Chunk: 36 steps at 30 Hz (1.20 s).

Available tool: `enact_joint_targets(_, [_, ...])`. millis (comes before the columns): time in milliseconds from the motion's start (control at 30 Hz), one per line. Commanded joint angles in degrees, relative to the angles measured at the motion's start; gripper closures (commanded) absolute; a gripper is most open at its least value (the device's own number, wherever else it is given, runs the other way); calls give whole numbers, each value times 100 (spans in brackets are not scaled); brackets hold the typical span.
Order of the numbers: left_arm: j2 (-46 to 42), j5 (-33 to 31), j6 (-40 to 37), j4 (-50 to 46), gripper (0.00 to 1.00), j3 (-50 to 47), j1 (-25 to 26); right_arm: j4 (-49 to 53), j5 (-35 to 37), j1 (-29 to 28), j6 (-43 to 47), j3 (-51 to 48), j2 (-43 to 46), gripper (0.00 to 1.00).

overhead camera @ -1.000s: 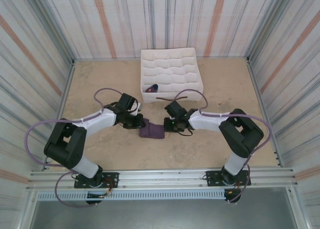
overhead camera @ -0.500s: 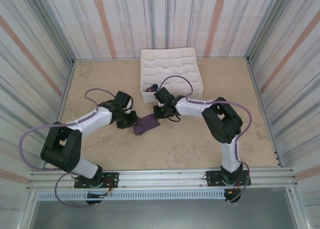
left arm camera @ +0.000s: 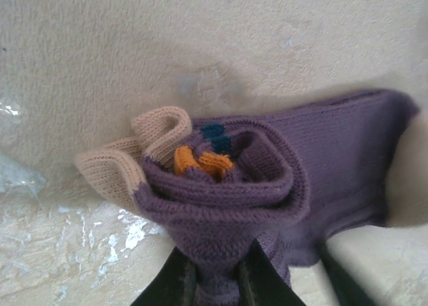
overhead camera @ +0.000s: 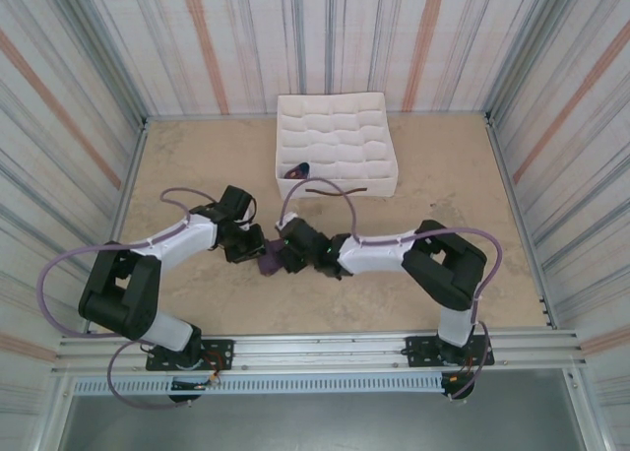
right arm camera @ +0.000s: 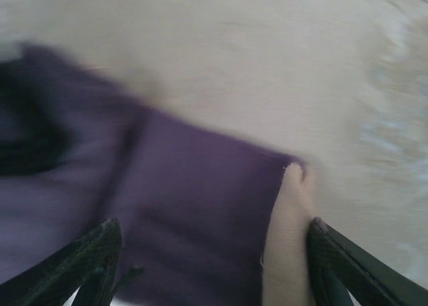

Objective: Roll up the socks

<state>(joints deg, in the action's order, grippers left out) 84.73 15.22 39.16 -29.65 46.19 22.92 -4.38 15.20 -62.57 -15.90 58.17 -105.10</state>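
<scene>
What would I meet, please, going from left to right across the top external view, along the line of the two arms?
left arm → left gripper, shut on the fabric → socks, partly rolled → right gripper, open → right arm

Our left arm [overhead camera: 182, 239] bends sharply at the elbow near its base and runs its forearm inward toward the middle. The left gripper [left arm camera: 217, 282] is nearly closed, its two fingers pinching the socks [left arm camera: 227, 206]. Our right arm [overhead camera: 379, 256] folds likewise and reaches leftward, low. The right gripper [right arm camera: 212, 239] sits just beside the left one, its jaws spread wide apart
</scene>
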Motion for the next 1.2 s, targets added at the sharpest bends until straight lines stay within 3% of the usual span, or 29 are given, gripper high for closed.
enact_joint_targets(0, [-31, 192, 149, -302, 100, -51, -57, -395, 960, -365, 426, -212, 290, 26])
enact_joint_targets(267, [-95, 187, 119, -432, 100, -71, -68, -546, 1886, -1191, 621, -246, 257, 27])
enact_joint_targets(467, [-106, 225, 196, -432, 100, -102, -68, -781, 1480, -1262, 770, -193, 174, 31])
enact_joint_targets(800, [-50, 452, 338, -300, 100, -155, -90, -999, 1532, -1289, 466, 342, -617, 36])
enact_joint_targets(1167, [-62, 484, 338, -262, 100, -241, -138, -685, 2102, -1284, -297, 208, -890, 44])
